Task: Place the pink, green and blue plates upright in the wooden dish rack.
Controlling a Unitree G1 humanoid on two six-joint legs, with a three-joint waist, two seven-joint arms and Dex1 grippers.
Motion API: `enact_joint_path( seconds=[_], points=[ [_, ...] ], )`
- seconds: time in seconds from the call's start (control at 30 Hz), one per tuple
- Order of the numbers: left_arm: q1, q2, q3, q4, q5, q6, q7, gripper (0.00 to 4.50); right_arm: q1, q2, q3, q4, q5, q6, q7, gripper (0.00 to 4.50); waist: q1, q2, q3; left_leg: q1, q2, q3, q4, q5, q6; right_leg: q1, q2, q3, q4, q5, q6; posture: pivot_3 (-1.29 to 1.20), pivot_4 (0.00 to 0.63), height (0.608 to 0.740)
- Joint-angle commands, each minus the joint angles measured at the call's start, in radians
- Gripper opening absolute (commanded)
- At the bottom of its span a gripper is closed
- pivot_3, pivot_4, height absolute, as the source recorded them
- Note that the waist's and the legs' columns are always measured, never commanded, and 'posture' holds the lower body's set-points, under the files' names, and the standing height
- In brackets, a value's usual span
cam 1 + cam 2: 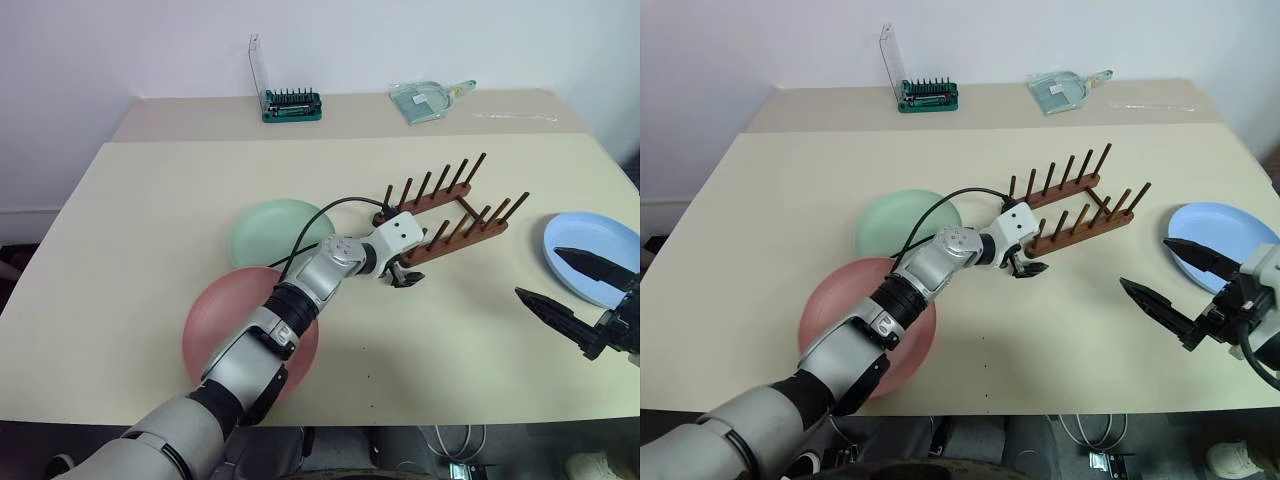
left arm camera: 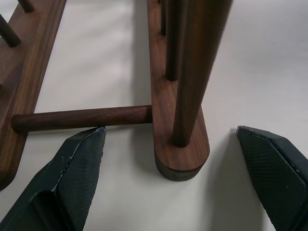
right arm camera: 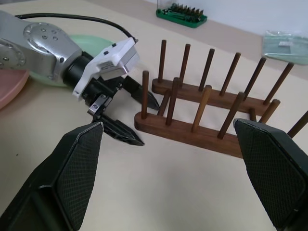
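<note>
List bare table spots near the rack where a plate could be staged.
Free: the near strip of table between the pink plate and right gripper; also behind the wooden dish rack, toward the bit holder. Crowded: the rack's left end, where the left gripper straddles a rail beside the green plate.

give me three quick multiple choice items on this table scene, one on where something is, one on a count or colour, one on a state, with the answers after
1. Where does the blue plate lie?
A. in the rack
B. flat on the table by the right gripper
C. under the pink plate

2. How many plates stand in the wooden dish rack?
A. none
B. one
C. three

3. How is the left gripper set at the rack's end?
A. shut on a peg
B. shut on the green plate
C. open, one finger on each side of the near rail's end

Answers:
1 B, it lies flat on the table beside the open right gripper.
2 A, the pegs are bare; the pink plate and green plate lie flat.
3 C, the left wrist view shows the fingers apart around the rail end.
</note>
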Motion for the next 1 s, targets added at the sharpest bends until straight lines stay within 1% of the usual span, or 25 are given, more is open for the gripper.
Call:
enact_joint_path(
  seconds=[0.03, 0.07, 0.2, 0.23, 0.4, 0.5, 0.57, 0.63, 0.67, 0.7, 0.77, 0.9, 0.97, 1.0],
  points=[
    [-0.003, -0.022, 0.03, 0.017, -0.022, 0.041, -0.029, 3.58, 0.01, 0.008, -0.035, -0.041, 0.006, -0.023, -0.013, 4.5, 0.0, 0.0, 0.0, 0.0, 0.0, 0.0, 0.0, 0.0, 0.0, 0.0, 0.0, 0.0, 0.0, 0.0, 0.0, 0.0, 0.15, 0.74],
    [-0.001, -0.022, 0.03, 0.014, -0.02, 0.046, -0.036, 3.15, 0.012, 0.008, -0.037, -0.041, 0.006, -0.025, -0.016, 4.5, 0.0, 0.0, 0.0, 0.0, 0.0, 0.0, 0.0, 0.0, 0.0, 0.0, 0.0, 0.0, 0.0, 0.0, 0.0, 0.0, 0.15, 0.74],
    [0.003, -0.019, 0.035, 0.004, -0.008, 0.052, -0.037, 1.13, 0.019, 0.011, -0.034, -0.039, 0.003, -0.035, -0.022, 4.5, -0.001, 0.0, 0.0, 0.0, 0.0, 0.0, 0.0, 0.0, 0.0, 0.0, 0.0, 0.0, 0.0, 0.0, 0.0, 0.0, 0.15, 0.74],
    [0.002, -0.019, 0.039, 0.002, -0.007, 0.055, -0.035, 0.79, 0.018, 0.012, -0.031, -0.037, 0.0, -0.039, -0.024, 4.5, 0.0, 0.0, 0.0, 0.0, 0.0, 0.0, 0.0, 0.0, 0.0, 0.0, 0.0, 0.0, 0.0, 0.0, 0.0, 0.0, 0.15, 0.74],
    [-0.01, -0.007, 0.054, -0.004, -0.005, 0.05, -0.031, 0.77, 0.001, 0.01, -0.013, -0.023, -0.01, -0.053, -0.031, 4.5, -0.001, 0.0, 0.0, 0.001, 0.0, 0.0, 0.0, 0.0, 0.0, 0.001, 0.0, 0.0, 0.0, 0.0, 0.0, 0.0, 0.15, 0.74],
    [-0.032, 0.027, 0.056, -0.005, 0.004, -0.005, -0.051, 0.77, -0.011, 0.006, -0.006, -0.013, -0.014, -0.059, -0.031, 4.5, -0.002, 0.0, 0.0, 0.002, 0.0, 0.0, 0.0, 0.0, 0.0, 0.001, 0.0, 0.0, 0.0, 0.0, 0.0, 0.0, 0.15, 0.74],
    [-0.044, 0.05, 0.063, -0.008, -0.01, -0.04, -0.1, 0.77, -0.016, 0.005, -0.005, -0.008, -0.012, -0.06, -0.029, 4.5, -0.004, 0.0, 0.0, 0.001, 0.0, 0.0, 0.0, 0.0, 0.0, 0.001, 0.0, 0.0, 0.0, 0.0, 0.0, 0.0, 0.15, 0.74],
    [-0.037, 0.081, 0.054, -0.029, -0.03, -0.113, -0.199, 0.77, -0.021, 0.003, -0.003, -0.004, -0.011, -0.059, -0.028, 4.5, -0.004, 0.001, -0.001, 0.001, 0.0, 0.0, 0.0, 0.0, 0.0, 0.0, 0.0, 0.0, 0.0, 0.0, 0.0, 0.0, 0.15, 0.74],
    [-0.034, 0.094, 0.07, -0.031, -0.05, -0.111, -0.231, 0.77, -0.024, 0.001, -0.002, 0.0, -0.011, -0.059, -0.027, 4.5, -0.004, 0.002, -0.001, 0.001, 0.0, 0.001, 0.0, 0.0, 0.0, 0.0, 0.0, 0.0, 0.0, 0.0, 0.0, 0.0, 0.15, 0.74],
    [-0.031, 0.106, 0.079, -0.026, -0.059, -0.148, -0.252, 0.77, -0.026, 0.0, 0.0, 0.002, -0.012, -0.06, -0.026, 4.5, -0.003, 0.002, -0.001, 0.0, 0.0, 0.001, 0.0, 0.0, 0.0, 0.0, 0.0, 0.0, 0.0, 0.0, 0.0, 0.0, 0.15, 0.74],
    [-0.024, 0.138, 0.068, -0.026, -0.061, -0.202, -0.329, 0.77, -0.029, -0.003, 0.0, 0.006, -0.011, -0.06, -0.022, 4.5, -0.002, 0.003, -0.001, 0.0, 0.0, 0.001, 0.0, 0.0, 0.0, 0.0, 0.0, 0.0, 0.0, 0.0, 0.0, 0.0, 0.15, 0.74],
    [-0.029, 0.146, 0.103, -0.01, -0.098, -0.246, -0.379, 0.77, -0.042, -0.008, 0.004, 0.014, -0.012, -0.057, -0.019, 4.5, 0.0, 0.003, -0.002, 0.0, 0.0, 0.0, 0.0, 0.0, 0.0, 0.0, 0.0, 0.0, 0.0, 0.0, 0.0, 0.0, 0.15, 0.74],
    [-0.018, 0.161, 0.082, -0.018, -0.082, -0.277, -0.419, 0.77, -0.05, -0.011, 0.008, 0.019, -0.013, -0.057, -0.018, 4.5, -0.002, 0.003, -0.002, 0.0, 0.0, 0.0, 0.0, 0.0, 0.0, 0.0, 0.0, 0.0, 0.0, 0.0, 0.0, 0.0, 0.15, 0.74],
    [-0.015, 0.167, 0.068, -0.008, -0.057, -0.297, -0.405, 0.77, -0.054, -0.013, 0.01, 0.021, -0.014, -0.056, -0.017, 4.5, -0.002, 0.003, -0.002, 0.0, 0.0, 0.0, 0.0, 0.0, 0.0, 0.0, 0.0, 0.0, 0.0, 0.0, 0.0, 0.0, 0.15, 0.74]
  ],
)
